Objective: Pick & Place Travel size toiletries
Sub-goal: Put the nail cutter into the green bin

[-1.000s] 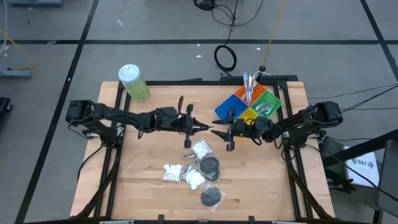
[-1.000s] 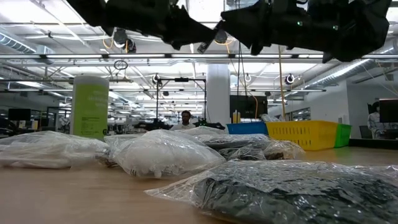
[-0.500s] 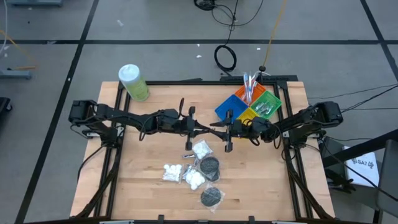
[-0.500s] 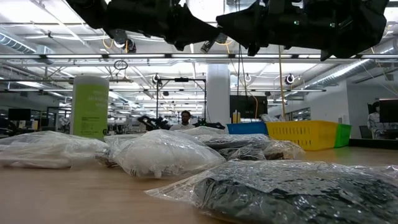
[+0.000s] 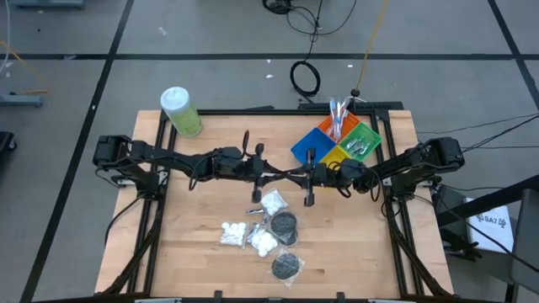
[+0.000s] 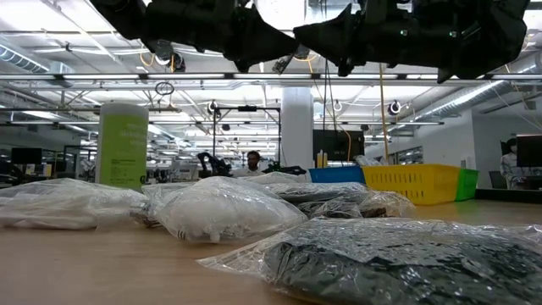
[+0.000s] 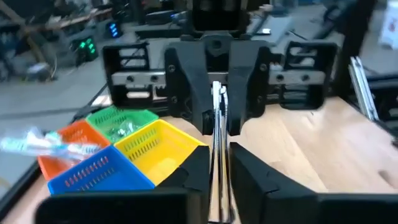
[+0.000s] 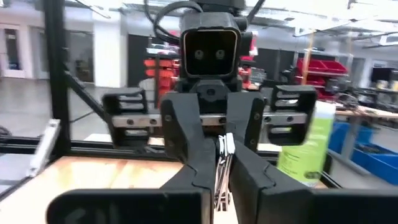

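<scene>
- The left gripper (image 5: 271,174) and the right gripper (image 5: 296,176) meet nose to nose over the middle of the wooden table (image 5: 194,252), above its surface.
- Between them is a thin white-and-silver toothbrush (image 7: 216,115). Its long axis runs along the line joining the two grippers, across the table from side to side.
- The right gripper is clenched on the toothbrush, with its two dark fingers pressed to either side of the stick.
- The toothbrush also lies between the left gripper's own jaws, but I cannot tell whether that gripper grasps it or has let go.
- This looks like a hand-over in mid-air. The coming move depends on the left gripper giving up its end, so that the right arm can carry the toothbrush away along its length.
- The cluster of four small plastic baskets (image 5: 305,148) stands at the far right of the table, just behind the right gripper and much nearer to that arm.
- The orange basket (image 5: 325,131) holds blue-white toothbrushes (image 5: 338,109), which stick out over its far rim.
- The green basket (image 5: 367,135) holds silver tubes (image 5: 357,146).
- I can make out nothing in the blue or yellow baskets.
- On the near half of the table lie clear bags of white cotton balls (image 5: 272,202) and bagged black round discs (image 5: 284,225), well apart from both grippers.
</scene>
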Controlling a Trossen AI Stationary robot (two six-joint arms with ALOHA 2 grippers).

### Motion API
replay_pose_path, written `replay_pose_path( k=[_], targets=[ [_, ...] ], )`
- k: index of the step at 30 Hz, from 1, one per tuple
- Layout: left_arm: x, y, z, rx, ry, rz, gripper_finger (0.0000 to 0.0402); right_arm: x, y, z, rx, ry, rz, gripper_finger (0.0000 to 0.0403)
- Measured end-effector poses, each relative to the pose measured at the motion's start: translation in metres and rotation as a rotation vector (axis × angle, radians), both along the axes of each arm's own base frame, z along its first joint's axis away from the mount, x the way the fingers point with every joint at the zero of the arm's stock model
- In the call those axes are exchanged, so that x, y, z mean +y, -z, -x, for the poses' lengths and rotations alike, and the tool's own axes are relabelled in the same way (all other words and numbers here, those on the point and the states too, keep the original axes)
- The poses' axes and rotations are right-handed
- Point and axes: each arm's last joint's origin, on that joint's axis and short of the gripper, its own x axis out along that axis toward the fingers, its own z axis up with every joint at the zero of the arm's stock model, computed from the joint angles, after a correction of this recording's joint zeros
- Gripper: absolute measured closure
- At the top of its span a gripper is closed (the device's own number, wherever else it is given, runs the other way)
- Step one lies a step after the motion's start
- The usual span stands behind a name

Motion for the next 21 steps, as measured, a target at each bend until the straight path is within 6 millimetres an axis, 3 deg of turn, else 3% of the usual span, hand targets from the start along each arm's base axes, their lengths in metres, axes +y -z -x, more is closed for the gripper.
replay_pose_path(
  k=[4,10,16,21],
  targets=[
    [-0.001,-0.001,0.001,0.003,-0.044,0.104,0.0293,-0.003,0.003,0.001,0.066,0.105,0.014,0.0388],
    [-0.020,-0.009,0.002,0.063,0.021,0.128,0.0188,-0.011,0.001,0.013,0.229,0.367,0.089,0.0388],
    [-0.031,-0.005,0.018,0.327,-0.117,0.058,0.0130,-0.011,-0.008,0.055,0.537,0.837,0.231,0.0388],
    [-0.027,0.020,0.029,0.524,-0.363,0.028,0.0120,-0.021,-0.004,0.095,0.618,1.076,0.116,0.0388]
  ],
)
